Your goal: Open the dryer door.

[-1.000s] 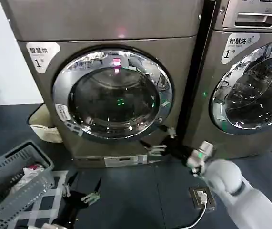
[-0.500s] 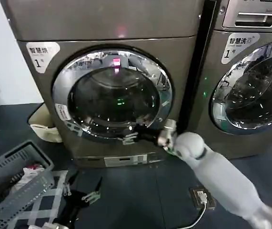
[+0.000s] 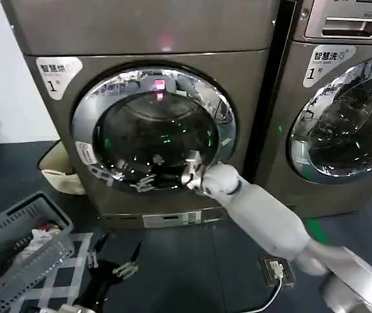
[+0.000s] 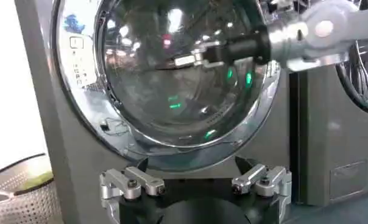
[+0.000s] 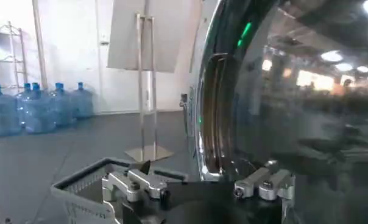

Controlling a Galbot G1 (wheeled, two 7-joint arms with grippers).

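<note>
Door (image 3: 154,130): round, chrome-ringed, dark glass, set in the front of the left machine, the dryer (image 3: 140,39). It looks shut, ring flush against the front panel; no gap at either edge in the head view. The left wrist view gives the same face-on read of the door (image 4: 184,67).

Right gripper (image 3: 148,183): now across the lower part of the glass, fingers pointing toward the door's left side, forearm slanting up from lower right. A second ago it was low and right of the door, near the gap between the two machines; half a second ago at the ring's lower right edge. So the arm has swept leftward across the door face in that time. Fingers look spread, nothing held; the right wrist view shows its two fingertips (image 5: 147,182) apart with the chrome ring and a recess in it just ahead, a grey basket (image 5: 86,189) below.

Reading: reach phase, not yet a pull. The sweep suggests it is heading for a grip point on the ring's left side; the recess may be the handle, not certain. Door unmoved across all three moments, so the task is barely started.

Left gripper (image 3: 111,261): parked low over the floor in front of the dryer, fingers wide, empty. Laundry basket (image 3: 16,248) sits at lower left. A second machine (image 3: 342,104) stands to the right, untouched.
</note>
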